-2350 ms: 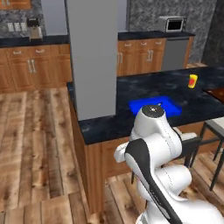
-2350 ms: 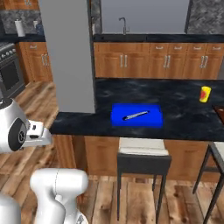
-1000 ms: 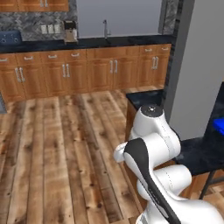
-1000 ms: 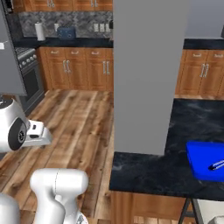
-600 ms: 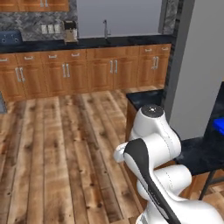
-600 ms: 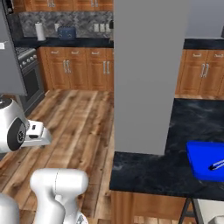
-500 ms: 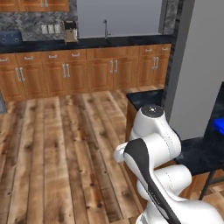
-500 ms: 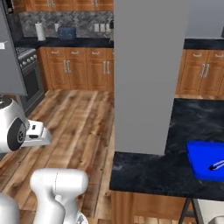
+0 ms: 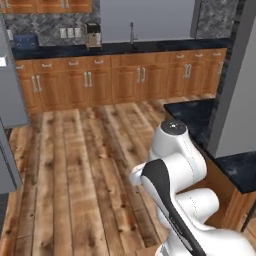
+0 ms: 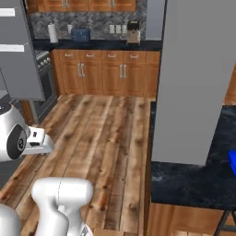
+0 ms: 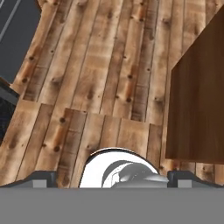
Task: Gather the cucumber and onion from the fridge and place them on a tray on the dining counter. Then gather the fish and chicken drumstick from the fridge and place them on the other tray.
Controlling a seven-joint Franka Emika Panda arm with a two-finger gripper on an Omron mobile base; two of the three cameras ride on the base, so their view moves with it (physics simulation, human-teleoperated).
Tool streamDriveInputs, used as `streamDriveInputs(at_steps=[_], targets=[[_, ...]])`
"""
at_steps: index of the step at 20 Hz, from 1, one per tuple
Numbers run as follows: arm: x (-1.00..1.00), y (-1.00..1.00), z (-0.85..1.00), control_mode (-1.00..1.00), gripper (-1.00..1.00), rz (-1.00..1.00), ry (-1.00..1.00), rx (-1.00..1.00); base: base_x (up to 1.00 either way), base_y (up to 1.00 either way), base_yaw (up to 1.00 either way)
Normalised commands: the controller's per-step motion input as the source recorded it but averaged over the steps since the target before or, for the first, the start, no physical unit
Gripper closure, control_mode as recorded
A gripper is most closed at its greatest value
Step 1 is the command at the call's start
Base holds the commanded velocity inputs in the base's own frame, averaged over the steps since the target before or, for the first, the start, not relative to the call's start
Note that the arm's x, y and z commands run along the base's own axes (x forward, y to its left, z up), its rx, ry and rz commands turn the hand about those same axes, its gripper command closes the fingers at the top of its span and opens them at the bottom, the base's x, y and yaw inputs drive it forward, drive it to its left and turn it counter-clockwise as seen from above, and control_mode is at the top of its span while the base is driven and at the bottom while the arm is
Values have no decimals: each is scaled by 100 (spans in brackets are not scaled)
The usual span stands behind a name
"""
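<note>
Gripper (image 11: 112, 177): seen from the hand view, its two dark finger tips (image 11: 41, 176) low at either side of the picture, set wide apart with nothing between them, pointing down at the wooden plank floor (image 11: 100, 65). Dining counter (image 10: 193, 184): black marbled top on a brown wooden base, at the right of the right base view, its near corner also at the right edge of the left base view; a broad grey pillar (image 10: 191, 78) stands on it. Tray (image 10: 232, 161): a sliver of bright blue at the right edge of the right base view, lying on the dining counter to the right of the pillar; its contents cannot be told. Fridge (image 10: 20, 55): grey panel at the upper left of the right base view, with white strips near its top. Wall counter (image 9: 120, 48): dark top over wooden cupboard doors along the far wall, bearing a coffee machine (image 9: 92, 35) and a blue toaster (image 10: 81, 34).
</note>
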Motion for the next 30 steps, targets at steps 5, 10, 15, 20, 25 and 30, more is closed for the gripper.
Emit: streamDriveInputs(at_steps=[5, 10, 15, 20, 25, 30], targets=[[0, 0, 0, 100, -100, 0, 0, 0, 72, 32, 13], [0, 0, 0, 100, -100, 0, 0, 0, 80, 46, 24], [0, 0, 0, 100, -100, 0, 0, 0, 82, 46, 34], [0, 0, 0, 100, -100, 0, 0, 0, 74, 30, 39], [0, 0, 0, 100, -100, 0, 0, 0, 57, 2, 40], [0, 0, 0, 100, -100, 0, 0, 0, 54, 0, 41]])
